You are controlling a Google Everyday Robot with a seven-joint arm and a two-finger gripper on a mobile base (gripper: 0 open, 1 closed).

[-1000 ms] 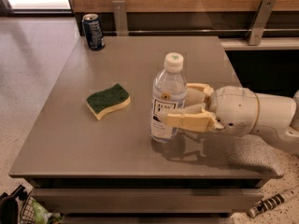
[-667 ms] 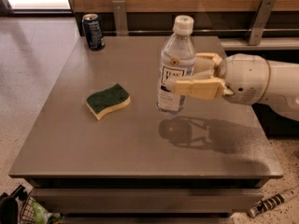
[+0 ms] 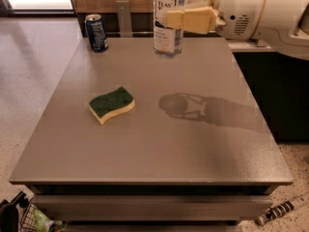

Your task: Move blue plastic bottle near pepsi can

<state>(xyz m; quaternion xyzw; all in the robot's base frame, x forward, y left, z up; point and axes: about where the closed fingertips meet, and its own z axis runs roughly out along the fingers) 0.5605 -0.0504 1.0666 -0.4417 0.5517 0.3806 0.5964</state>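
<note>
The gripper (image 3: pixel 178 7) is clamping the blue plastic bottle (image 3: pixel 167 36) between its cream fingers (image 3: pixel 189 19), and it has carried it up and away since a moment ago. Then the bottle was hanging over the middle of the table (image 3: pixel 145 149); now it is riding high over the far part, its cap cut off by the top of the view. Its shadow (image 3: pixel 193 106) is lying well nearer to us, apart from the base, so the bottle is hanging clear of the surface.

The bottle is standing upright, long axis vertical, label facing us. The arm (image 3: pixel 251 11) is reaching in from the right, past the table's right edge.

The pepsi can (image 3: pixel 96 32) is sitting upright at the far left corner, just beside the far edge, exactly where it was. Bare tabletop is lying open between can and bottle. The green-and-yellow sponge (image 3: pixel 111 104) is staying put, left of centre, well apart from both.
</note>
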